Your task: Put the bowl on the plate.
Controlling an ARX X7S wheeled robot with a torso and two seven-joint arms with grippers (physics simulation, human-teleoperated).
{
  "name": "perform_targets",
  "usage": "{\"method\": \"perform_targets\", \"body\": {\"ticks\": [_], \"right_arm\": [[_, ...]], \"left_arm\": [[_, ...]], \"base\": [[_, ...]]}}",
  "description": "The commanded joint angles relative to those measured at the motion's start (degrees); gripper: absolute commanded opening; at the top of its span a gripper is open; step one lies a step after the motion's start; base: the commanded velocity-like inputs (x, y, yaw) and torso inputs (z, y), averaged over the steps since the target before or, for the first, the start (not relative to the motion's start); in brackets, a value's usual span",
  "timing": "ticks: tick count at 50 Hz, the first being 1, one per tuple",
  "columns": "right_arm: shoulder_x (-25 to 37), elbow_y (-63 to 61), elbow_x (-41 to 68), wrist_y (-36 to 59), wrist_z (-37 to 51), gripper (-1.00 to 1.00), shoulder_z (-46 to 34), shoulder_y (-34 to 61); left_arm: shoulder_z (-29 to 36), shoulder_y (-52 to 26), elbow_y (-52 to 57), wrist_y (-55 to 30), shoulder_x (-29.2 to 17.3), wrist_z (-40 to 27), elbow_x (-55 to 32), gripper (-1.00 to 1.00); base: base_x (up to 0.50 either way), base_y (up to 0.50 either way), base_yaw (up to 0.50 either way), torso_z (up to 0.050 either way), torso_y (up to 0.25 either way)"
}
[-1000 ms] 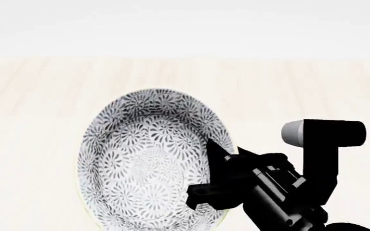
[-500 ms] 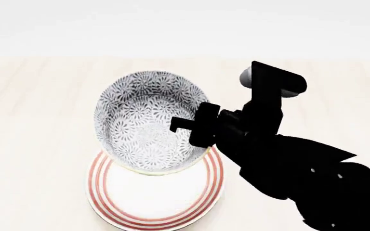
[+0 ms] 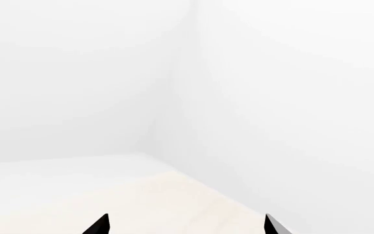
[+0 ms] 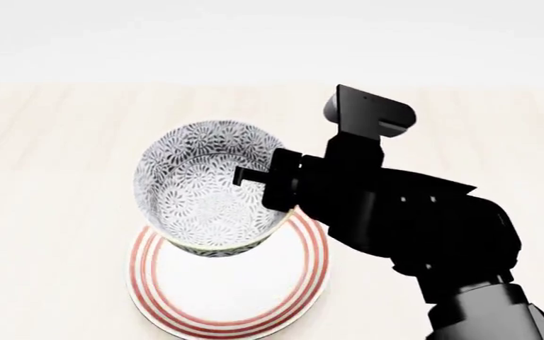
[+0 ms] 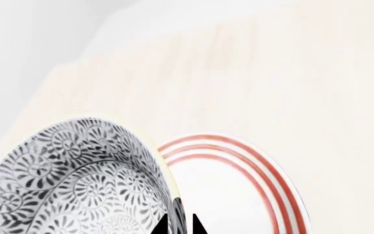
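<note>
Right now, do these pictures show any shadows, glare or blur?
Head view: sharp and evenly lit, no glare; the bowl casts no clear shadow on the plate, and the right arm is a flat black shape. Right wrist view: crisp bowl pattern, washed-out pale table. Left wrist view: almost all featureless white.

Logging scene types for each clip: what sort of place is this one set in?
A bare simulated tabletop scene, not a furnished room: a pale wood-grain table, blank white walls meeting at a corner, and only tableware, a floral bowl held by the right gripper over a red-ringed plate.
</note>
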Motion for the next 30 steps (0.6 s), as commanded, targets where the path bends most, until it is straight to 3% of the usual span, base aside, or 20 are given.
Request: {"method": "perform_targets", "body": {"ticks": [1,14,22,30], "right_arm": [[-0.46,0.30,-0.22,0.57,-0.86,-1.00,-0.28,1.09],[-8.53,28.52,-6.26,-4.54,-16.13,-1.00,-4.74,9.18],[-9.03,29.04,-10.91,-4.02,-16.13,-1.00,0.00,7.68],[-10.16,29.06,-22.18,-3.16,-17.18,-1.00,10.48,6.31]], "left_arm": [[0.41,-0.14,-0.30,0.33,-0.02,-0.05,0.12,1.00],[0.14,0.32,0.25,0.21,-0.65,-0.33,-0.41,1.00],[0.26,0.89,0.89,0.45,-0.74,-0.33,-0.34,1.00],[0.06,1.72,1.50,0.90,-0.70,-0.38,-0.50,1.00]], "base": [[0.00,0.00,0.00,0.000,0.000],[0.00,0.00,0.00,0.000,0.000],[0.00,0.00,0.00,0.000,0.000],[0.00,0.00,0.00,0.000,0.001]]}}
